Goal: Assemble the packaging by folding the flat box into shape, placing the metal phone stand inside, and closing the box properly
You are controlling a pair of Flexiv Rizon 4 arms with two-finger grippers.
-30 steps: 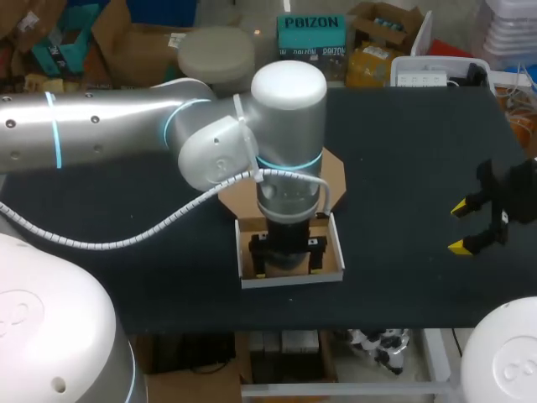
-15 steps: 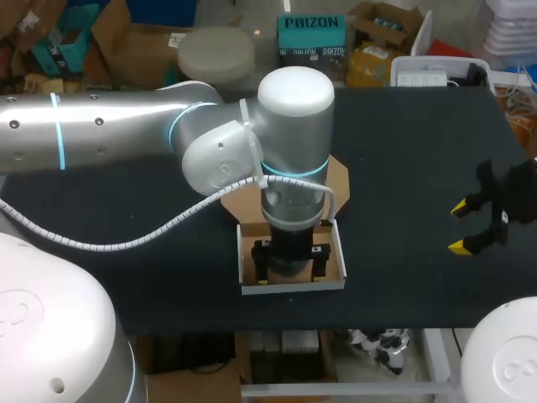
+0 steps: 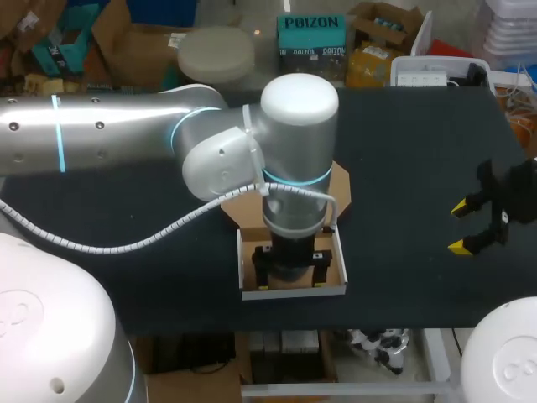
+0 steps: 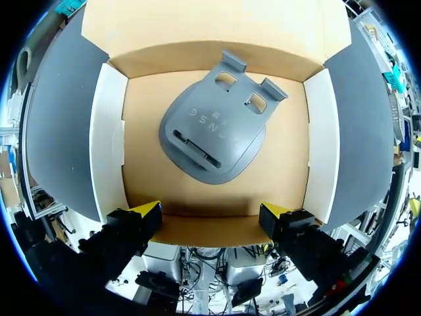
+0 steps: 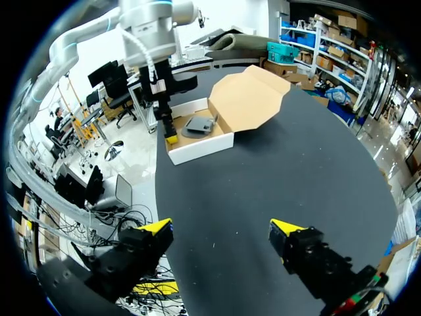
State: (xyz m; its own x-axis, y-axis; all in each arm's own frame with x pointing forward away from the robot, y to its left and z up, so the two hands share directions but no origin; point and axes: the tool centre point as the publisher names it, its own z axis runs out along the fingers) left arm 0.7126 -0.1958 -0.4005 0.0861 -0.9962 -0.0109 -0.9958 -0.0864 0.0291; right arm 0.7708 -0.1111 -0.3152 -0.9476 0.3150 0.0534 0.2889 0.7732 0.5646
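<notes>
just one box (image 4: 109, 146), one stand (image 4: 212, 135) inside, left gripper (image 4: 210, 218) and right gripper (image 5: 220, 230) spread

Box (image 4: 108, 131) is plain cardboard, raw matt brown inside, smooth white outside. Phone stand (image 4: 214, 138) looks like matt grey metal. Worktop (image 3: 419, 168) is dark and matt, left arm (image 3: 109, 134) shell glossy silver.

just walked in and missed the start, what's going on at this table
The left gripper hangs open right over the folded box, holding nothing. The grey metal phone stand lies flat on the box floor, clear of both fingers. The box lid is open, lying back on the table, so closing is not yet done. The right gripper is open and empty, off by the table's right side.
</notes>
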